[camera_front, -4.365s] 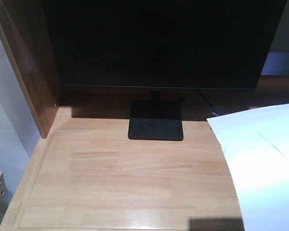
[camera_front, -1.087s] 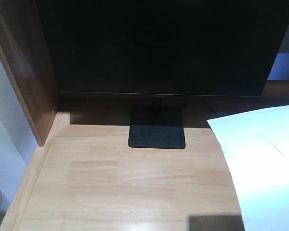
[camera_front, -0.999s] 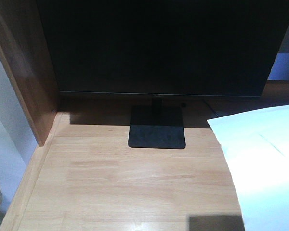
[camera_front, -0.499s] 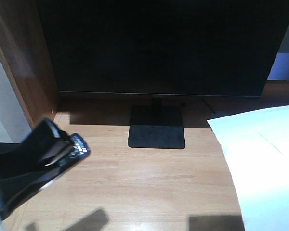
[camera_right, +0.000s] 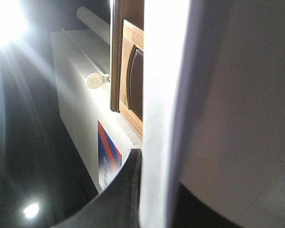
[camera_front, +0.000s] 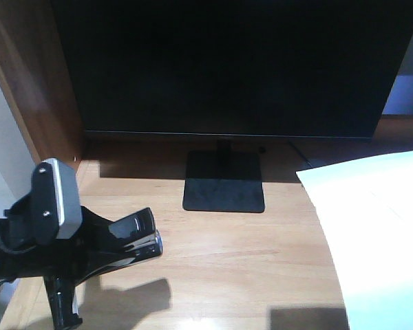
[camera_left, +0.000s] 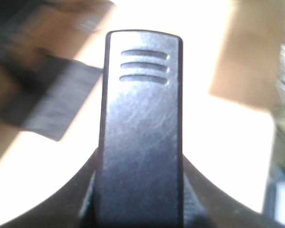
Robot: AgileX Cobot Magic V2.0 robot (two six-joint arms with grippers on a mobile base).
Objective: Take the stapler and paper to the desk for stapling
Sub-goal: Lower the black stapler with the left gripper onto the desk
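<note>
The black stapler (camera_front: 127, 237) hangs low over the left part of the light wood desk (camera_front: 227, 254), its tip pointing right. My left gripper (camera_front: 82, 251) is shut on it. In the left wrist view the stapler (camera_left: 142, 128) fills the middle, and the left gripper (camera_left: 140, 209) clamps its sides. The white paper (camera_front: 378, 234) curves over the desk's right side. In the right wrist view the paper (camera_right: 161, 109) stands edge-on, with my right gripper (camera_right: 164, 199) shut on it. The right gripper is outside the front view.
A large dark monitor (camera_front: 227, 69) stands at the back of the desk, its flat black base (camera_front: 224, 182) in the middle. A darker wooden side panel (camera_front: 34, 89) rises at the left. The left wrist camera housing (camera_front: 55, 199) sits above the arm.
My left arm came in from the lower left with the stapler and has moved further right and lower over the desk. The paper has stayed in place.
</note>
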